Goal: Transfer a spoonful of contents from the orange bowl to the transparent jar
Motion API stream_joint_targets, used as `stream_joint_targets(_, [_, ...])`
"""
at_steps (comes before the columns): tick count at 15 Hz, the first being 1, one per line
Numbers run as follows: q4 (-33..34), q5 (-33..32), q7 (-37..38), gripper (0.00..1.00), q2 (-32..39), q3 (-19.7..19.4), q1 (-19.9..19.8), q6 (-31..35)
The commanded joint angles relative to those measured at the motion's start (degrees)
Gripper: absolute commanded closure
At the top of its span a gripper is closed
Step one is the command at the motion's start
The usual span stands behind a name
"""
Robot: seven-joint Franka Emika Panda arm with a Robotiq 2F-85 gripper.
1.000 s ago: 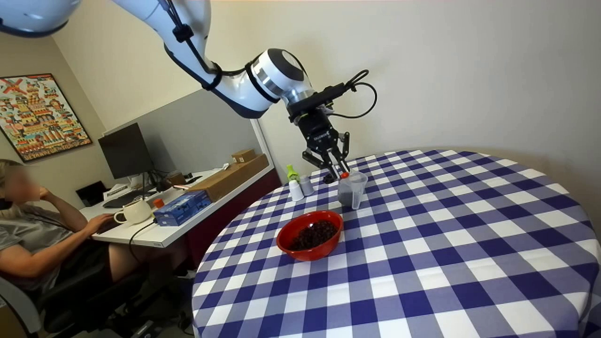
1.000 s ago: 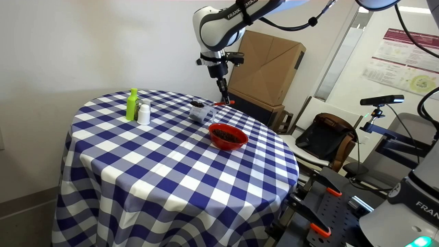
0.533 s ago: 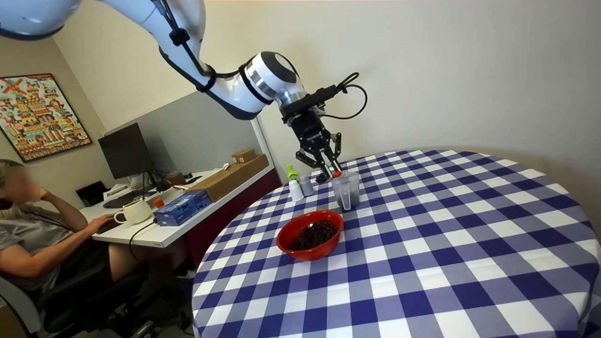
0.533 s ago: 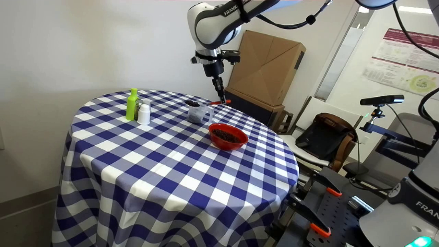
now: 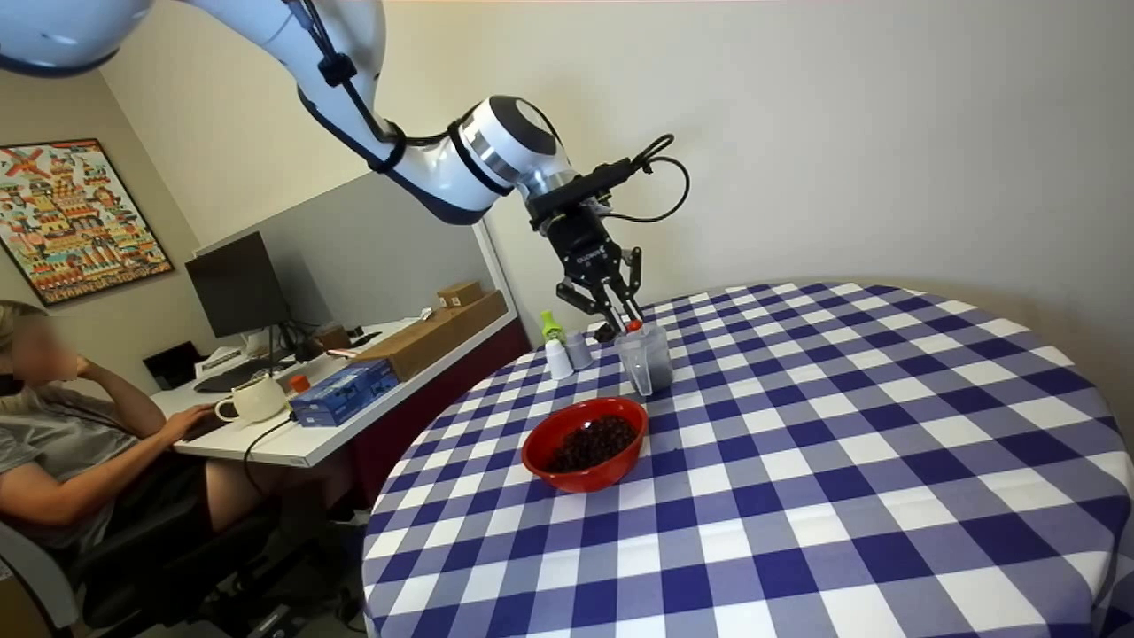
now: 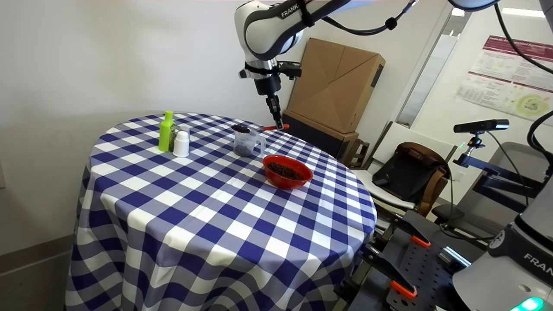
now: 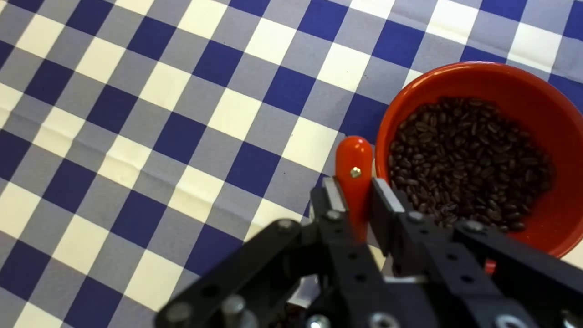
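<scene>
The red-orange bowl [image 5: 586, 482] stands on the checked cloth, with dark beans [image 5: 594, 441] in it; in the wrist view the bowl [image 7: 553, 132] is at the right. My gripper [image 5: 628, 324] is shut on the red handle of a spoon [image 7: 354, 159], above the jar side of the table. In an exterior view the spoon's head holds a heap of dark beans [image 6: 240, 128] at the top of the transparent jar [image 6: 244, 144]; whether it touches the rim I cannot tell. The jar has a handle and dark material at its bottom. In the wrist view my gripper mostly hides the jar.
A green bottle [image 6: 166, 131] and white shakers [image 6: 181, 145] stand on the table beyond the jar. The wall [image 5: 842, 151] is behind the table. A desk with a blue box [image 5: 345, 392] and a seated person [image 5: 80, 443] are off to one side.
My gripper and the loaded spoon have moved left in both exterior views. The jar has shifted the same way, turned its handle, and gone from tilted to more upright. The bowl has not moved.
</scene>
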Motion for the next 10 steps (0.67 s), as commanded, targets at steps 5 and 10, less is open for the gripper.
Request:
stream_joint_targets(5, [3.6,0.4,0.2,0.95,1.2,-1.6,-0.6,-2.2])
stream_joint_targets(10, [3.5,-0.8,1.3,0.95,1.6,-2.6,-0.1,-1.4])
